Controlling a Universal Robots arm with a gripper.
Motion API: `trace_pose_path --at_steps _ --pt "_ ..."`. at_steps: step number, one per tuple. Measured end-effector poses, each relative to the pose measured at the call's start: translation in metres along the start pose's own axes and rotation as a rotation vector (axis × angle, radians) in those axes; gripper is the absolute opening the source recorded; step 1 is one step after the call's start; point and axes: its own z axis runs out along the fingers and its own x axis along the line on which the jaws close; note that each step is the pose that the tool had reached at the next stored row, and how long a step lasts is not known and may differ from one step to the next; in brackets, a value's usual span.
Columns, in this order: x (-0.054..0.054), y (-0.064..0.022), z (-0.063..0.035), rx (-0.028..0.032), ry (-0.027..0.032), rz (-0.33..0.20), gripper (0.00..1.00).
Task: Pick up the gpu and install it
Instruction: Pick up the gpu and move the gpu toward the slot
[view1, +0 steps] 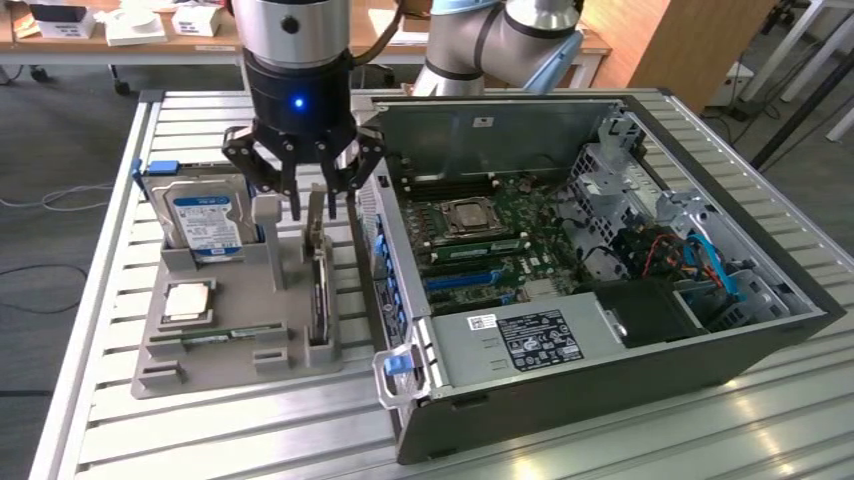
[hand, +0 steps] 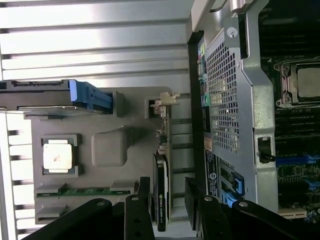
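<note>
The gpu (view1: 319, 275) is a thin dark card standing on edge in a slot of the grey holder (view1: 227, 362), beside the open computer case (view1: 694, 340). My gripper (view1: 304, 207) hangs open right over the card's middle part, one finger on each side of it. In the wrist view the gpu (hand: 161, 175) shows edge-on, and the gripper (hand: 167, 182) has its two black fingers (hand: 145, 200) apart around the card, with gaps on both sides. Nothing is held.
The holder also carries a silver hard drive with a blue label (view1: 207, 220), a processor chip (view1: 187, 300) and a green memory stick (view1: 230, 334). The case's motherboard (view1: 487, 245) lies exposed, with blue slots (view1: 461, 282). The case wall stands close beside the card.
</note>
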Motion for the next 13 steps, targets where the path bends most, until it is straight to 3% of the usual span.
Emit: trace_pose_path --at_steps 5,9,13 --pt "0.0001 -0.0005 0.0079 0.0000 0.0000 0.000 0.42" --pt "0.0000 -0.0010 0.0080 0.0001 0.0001 0.000 0.42" --pt "-0.0004 -0.0068 0.0077 0.0000 0.0000 0.000 0.42"
